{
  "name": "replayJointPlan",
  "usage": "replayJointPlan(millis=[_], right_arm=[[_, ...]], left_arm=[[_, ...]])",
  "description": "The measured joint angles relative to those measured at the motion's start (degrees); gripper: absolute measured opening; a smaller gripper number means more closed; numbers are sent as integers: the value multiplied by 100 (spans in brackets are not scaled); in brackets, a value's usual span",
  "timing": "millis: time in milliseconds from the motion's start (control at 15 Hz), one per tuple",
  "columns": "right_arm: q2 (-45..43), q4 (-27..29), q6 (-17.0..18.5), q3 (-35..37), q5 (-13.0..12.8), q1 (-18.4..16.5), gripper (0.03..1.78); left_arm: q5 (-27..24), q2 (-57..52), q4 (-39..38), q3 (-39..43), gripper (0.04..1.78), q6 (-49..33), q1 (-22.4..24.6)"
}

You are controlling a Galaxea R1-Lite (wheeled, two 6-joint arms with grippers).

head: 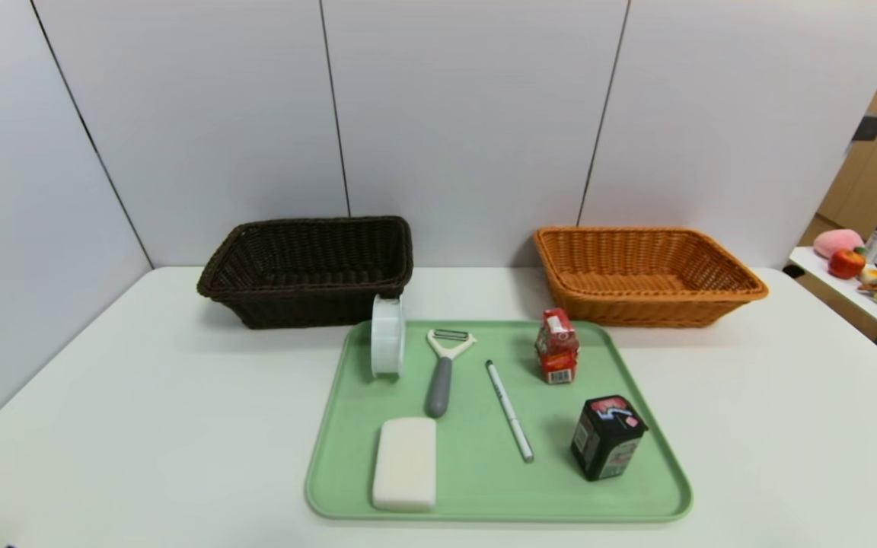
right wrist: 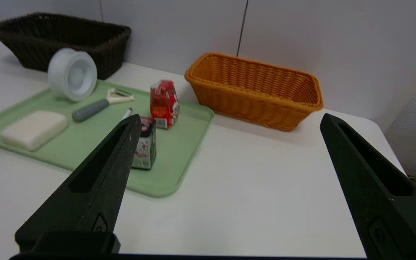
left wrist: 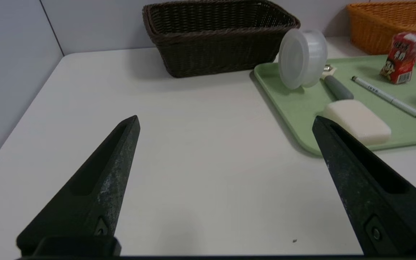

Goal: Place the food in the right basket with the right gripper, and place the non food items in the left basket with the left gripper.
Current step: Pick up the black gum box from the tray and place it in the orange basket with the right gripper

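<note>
On the green tray (head: 484, 487) stand a red carton (head: 557, 355) and a black carton (head: 607, 437), with a white disc case (head: 387, 336) on edge, a grey-handled peeler (head: 442, 373), a white pen (head: 509, 411) and a white block (head: 405, 463). The dark brown basket (head: 309, 268) is back left, the orange basket (head: 644, 274) back right; both look empty. My left gripper (left wrist: 226, 122) is open over bare table left of the tray. My right gripper (right wrist: 229, 119) is open over bare table right of the tray. Neither arm shows in the head view.
Grey wall panels stand right behind the baskets. A side table (head: 876, 301) with fruit and a bottle is at the far right, beyond the table's edge. Bare white table lies on both sides of the tray.
</note>
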Motion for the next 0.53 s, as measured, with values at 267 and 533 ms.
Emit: replayJointPlan(millis=[267, 533], right_arm=[[2581, -1431, 489, -922, 262, 151, 171], [4985, -3367, 661, -1232, 562, 284, 171]], left_arm=[[48, 2559, -1632, -959, 169, 10, 6], [325, 4780, -3402, -1480, 169, 167, 9]])
